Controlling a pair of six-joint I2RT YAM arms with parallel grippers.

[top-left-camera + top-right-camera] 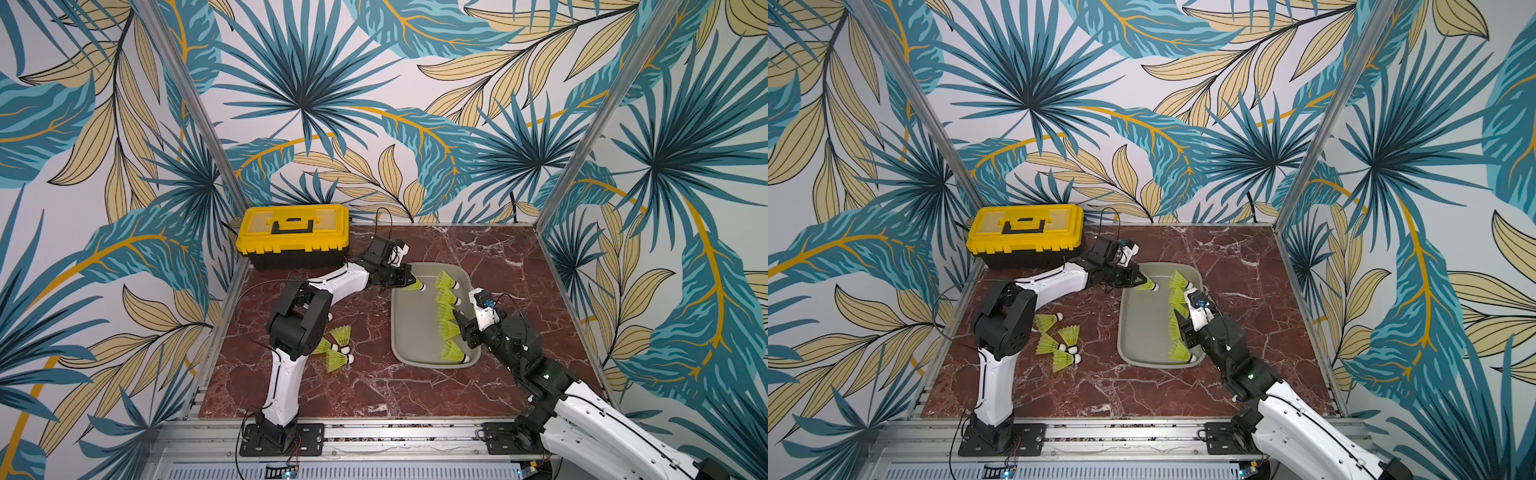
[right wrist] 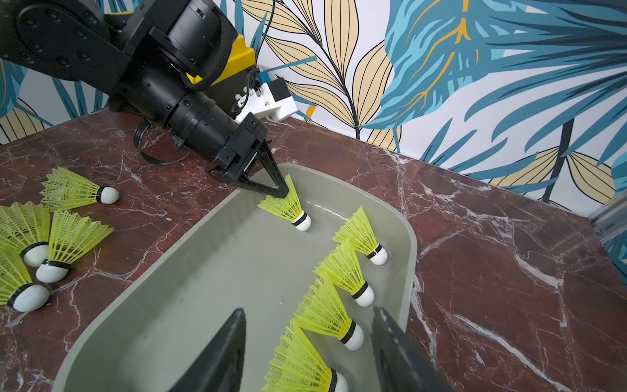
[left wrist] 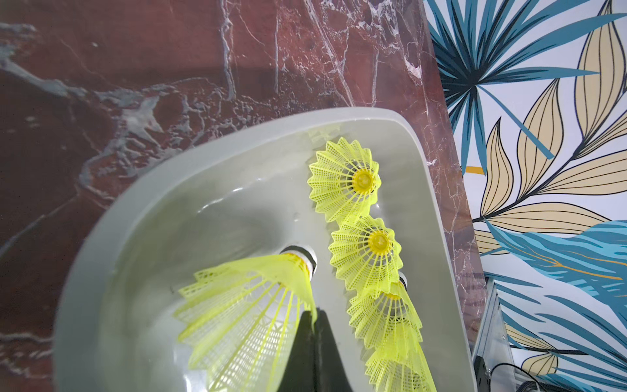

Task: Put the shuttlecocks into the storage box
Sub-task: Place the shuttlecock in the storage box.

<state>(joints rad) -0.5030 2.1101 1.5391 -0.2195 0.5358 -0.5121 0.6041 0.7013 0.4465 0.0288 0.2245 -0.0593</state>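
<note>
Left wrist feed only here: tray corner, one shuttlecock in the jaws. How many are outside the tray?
Observer: Four shuttlecocks lie clustered on the marble table, left of the grey tray, beside the left arm's elbow.
Operator: Right gripper?
Observer: The right gripper is open and empty, over the near part of the row of shuttlecocks along the tray's right side.
Operator: Anything else on the table?
Observer: A closed yellow-lidded black toolbox in the back left corner, apart from the tray.
</note>
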